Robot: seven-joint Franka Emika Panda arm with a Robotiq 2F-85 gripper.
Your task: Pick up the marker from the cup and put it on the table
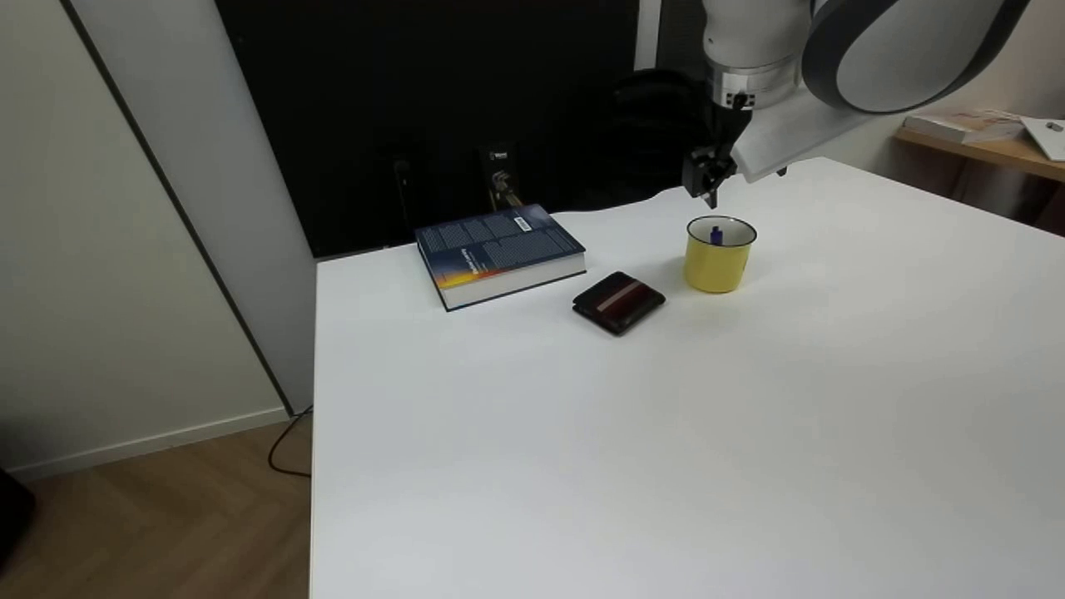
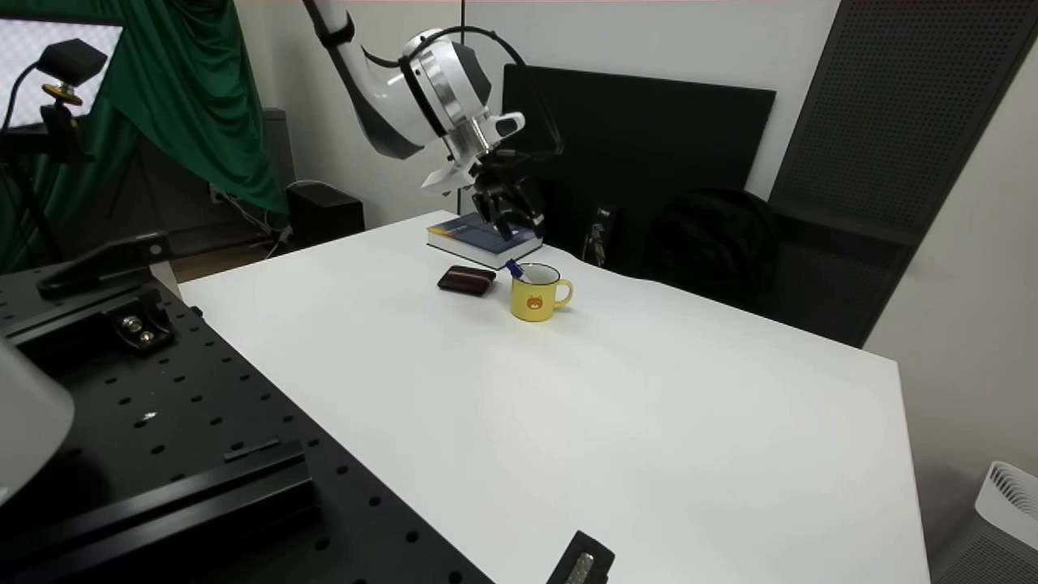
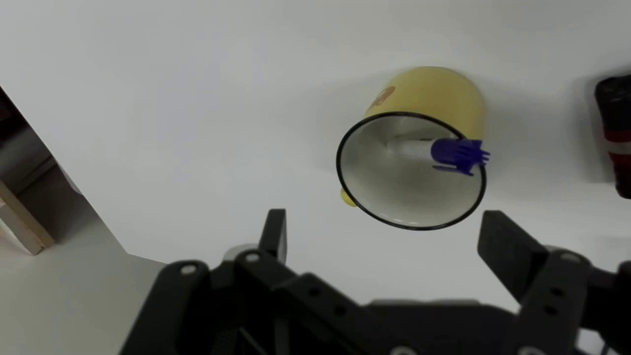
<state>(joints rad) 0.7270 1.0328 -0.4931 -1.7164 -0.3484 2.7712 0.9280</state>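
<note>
The yellow cup [image 1: 714,270] stands upright on the white table [image 1: 582,466]; it also shows in an exterior view [image 2: 531,307] and the wrist view [image 3: 438,93]. The marker [image 3: 456,154] leans inside the cup, its white body in the cup and its dark blue cap at the rim. The cap also shows in both exterior views [image 1: 716,236] [image 2: 515,268]. My gripper [image 3: 387,234] is open and empty, its fingers wide apart. In an exterior view the gripper [image 1: 709,198] hangs above the cup, apart from it. The cup's handle is mostly hidden in the wrist view.
A dark wallet [image 1: 619,303] with a red stripe lies beside the cup, on the marker cap's side. A thick blue-grey book [image 1: 503,249] lies farther off near the table's back edge. A black panel [image 1: 433,100] and a dark bag [image 2: 714,247] stand behind the table.
</note>
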